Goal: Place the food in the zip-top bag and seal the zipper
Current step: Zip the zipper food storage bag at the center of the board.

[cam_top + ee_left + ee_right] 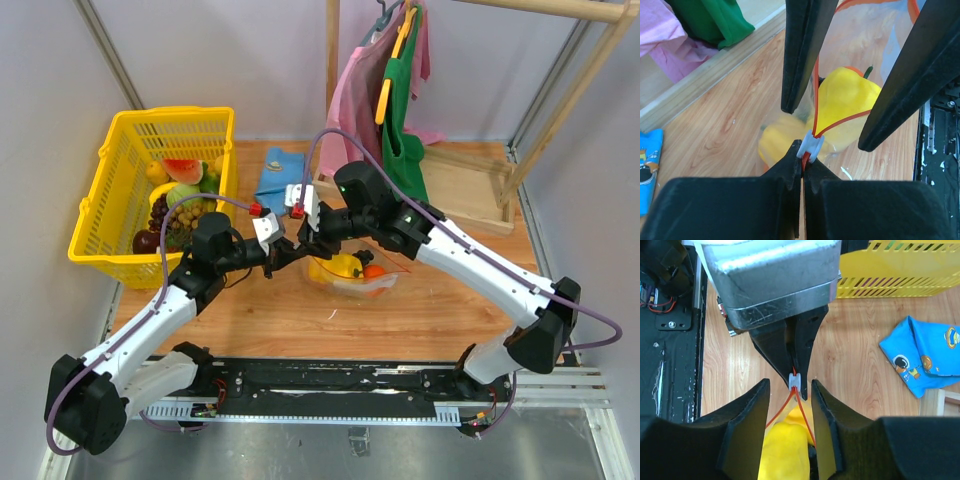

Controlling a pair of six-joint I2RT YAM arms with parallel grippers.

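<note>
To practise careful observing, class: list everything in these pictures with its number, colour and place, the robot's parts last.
basket: one, yellow, left side, holding mixed fruit
cloth: one, blue, beyond the arms
garments: two seen, pink and green, hanging on wooden rack
zip-top bag: one, clear, centre, holding yellow piece and orange piece
zipper: one, red, white slider
left claw: black, shut on zipper
right claw: black, open, astride zipper

Pale grey walls (250, 60) enclose a wooden table (300, 310) with a wooden clothes rack (331, 60) behind.
</note>
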